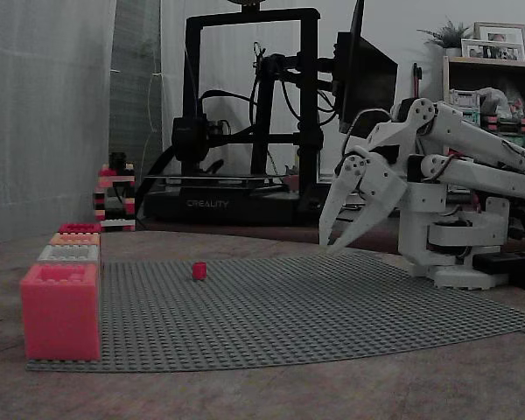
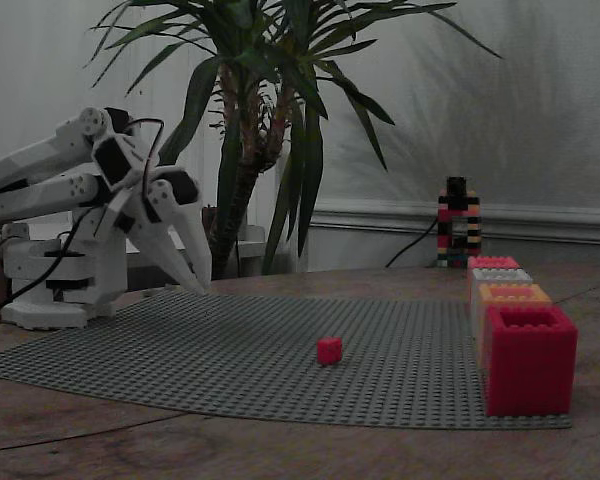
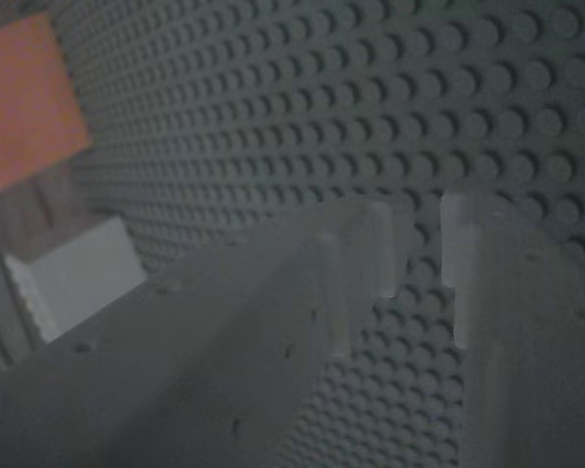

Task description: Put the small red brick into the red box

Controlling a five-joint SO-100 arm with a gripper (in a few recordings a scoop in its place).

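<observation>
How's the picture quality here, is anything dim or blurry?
Both fixed views are dim and greyish, yet the small red brick and gripper read sharply; in the wrist view the near fingers are badly out of focus and the baseplate studs soft.

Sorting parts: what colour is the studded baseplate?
Grey; the baseplate shows best in a fixed view.

Open baseplate (image 1: 332,306) lies between gripper (image 1: 334,241) and small red brick (image 1: 199,270). A row of boxes, red box (image 1: 60,311) farthest, lines the plate's left edge.
</observation>
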